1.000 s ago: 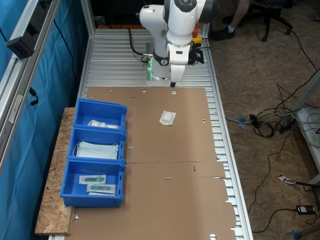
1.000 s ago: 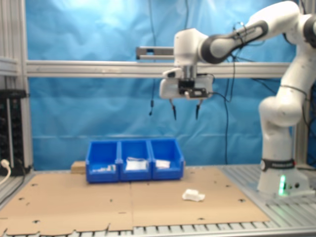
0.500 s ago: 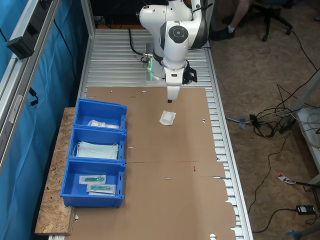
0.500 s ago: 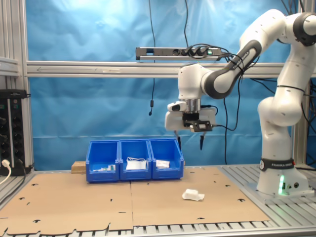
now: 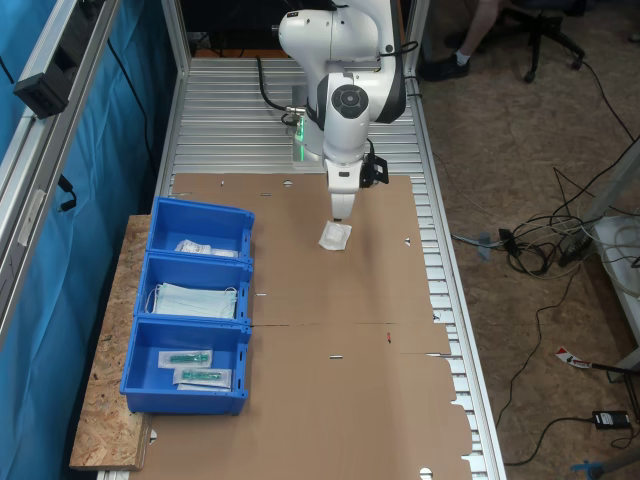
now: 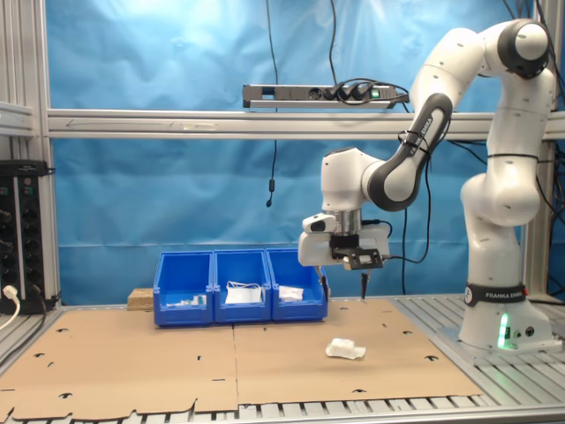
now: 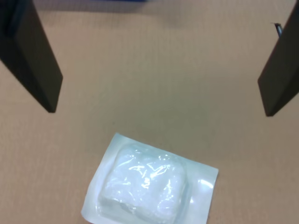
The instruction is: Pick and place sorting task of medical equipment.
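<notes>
Brown cardboard [image 5: 350, 330] carries the white packet [image 5: 335, 236], well apart from the blue bins [image 5: 190, 305]. Your gripper [image 6: 343, 287] hangs above it, spread wide and empty. Centre the packet [image 7: 149, 184] between the fingers [image 7: 35, 60], then descend straight.

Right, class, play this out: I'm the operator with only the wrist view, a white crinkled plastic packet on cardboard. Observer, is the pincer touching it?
Observer: No. In the second exterior view the open pincer hangs above the white crinkled sealed plastic packet, apart from it.
Operator: Where could it go?
Observer: Three blue plastic bins stand in a row at the cardboard's edge.
Operator: Similar packets anywhere?
Observer: The bin nearest the arm's base holds white packets.
</notes>
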